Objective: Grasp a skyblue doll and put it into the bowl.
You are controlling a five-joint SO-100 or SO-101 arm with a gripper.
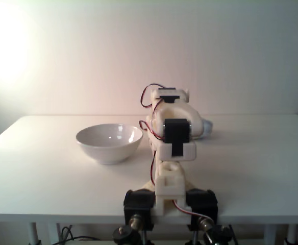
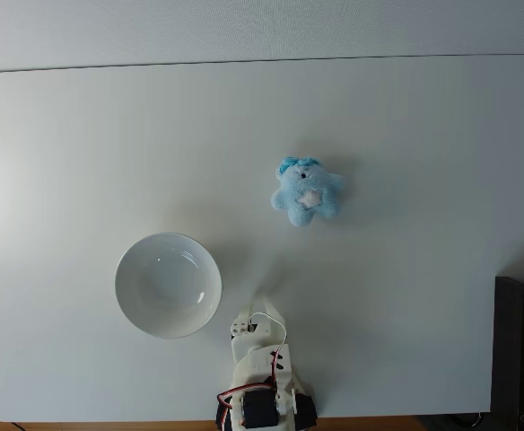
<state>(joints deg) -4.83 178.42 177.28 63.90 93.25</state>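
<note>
Skyblue doll (image 2: pixel 307 196) untouched on my counter (image 2: pixel 423 135). Left to right from above: bowl (image 2: pixel 168 285) near the front edge, empty; gripper (image 2: pixel 264 312) folded back just right of it, can't tell how wide the jaws stand; doll further right and well beyond, flat, no clear long axis. I judge the reach goes forward and slightly right. Front camera: arm mostly hides the doll.

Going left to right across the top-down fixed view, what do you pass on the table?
White bowl → robot arm at the table's near edge → skyblue doll, lying farther back on the table.
</note>
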